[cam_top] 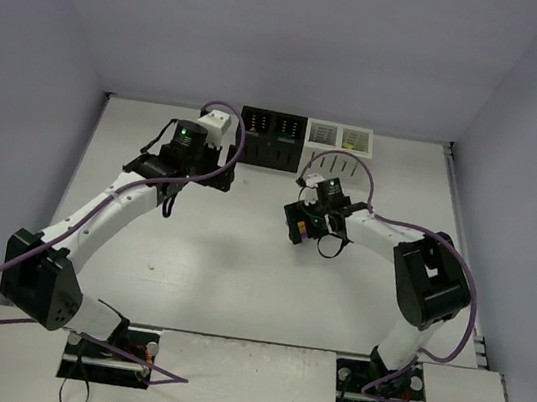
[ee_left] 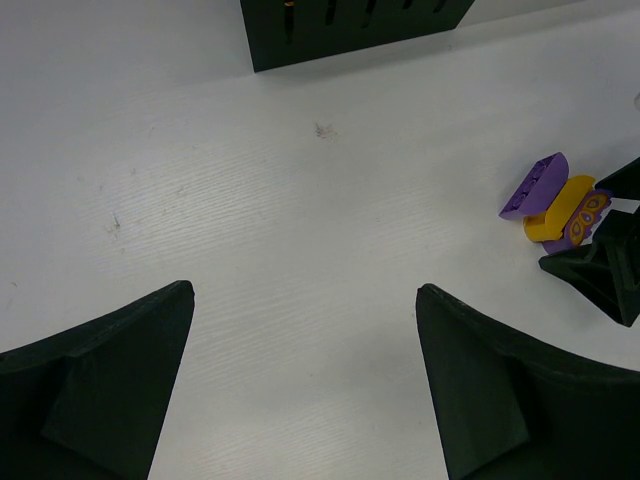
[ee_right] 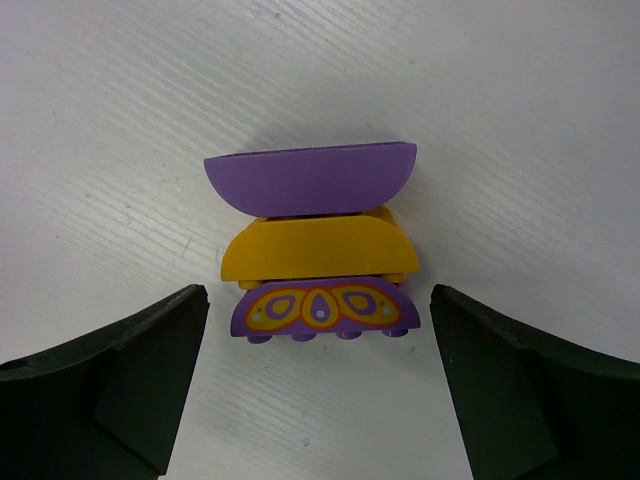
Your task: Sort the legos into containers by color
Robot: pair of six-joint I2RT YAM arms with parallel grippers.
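Jaws straddling a joined purple-and-yellow stack

You are holding the right gripper [ee_right: 318, 300] spread wide and gripping nothing. Its two black fingers are standing either side of a small stack of plastic bricks [ee_right: 315, 250], clear of it on both flanks. By my judgement, that straddle is lining the pads up for a squeeze across the stack's ends.

The stack is lying on its side on the white table [ee_right: 520, 90]. A plain purple curved brick [ee_right: 310, 180] is sitting farthest from the wrist, an orange-yellow curved brick [ee_right: 318, 250] in the middle, and a purple brick printed with orange petal shapes [ee_right: 320, 308] nearest, studs showing along its near edge. They are looking joined, so two colours are sharing one lump, and you are probably facing a separation before any sorting.

Your left gripper [ee_left: 305, 290] is likewise gaping wide and empty over bare table, with the stack off to one side. Beyond, along the back edge, the slotted containers are waiting in a row: two black bins [cam_top: 270, 139] and two white bins [cam_top: 339, 138], near the stack but apart from it.
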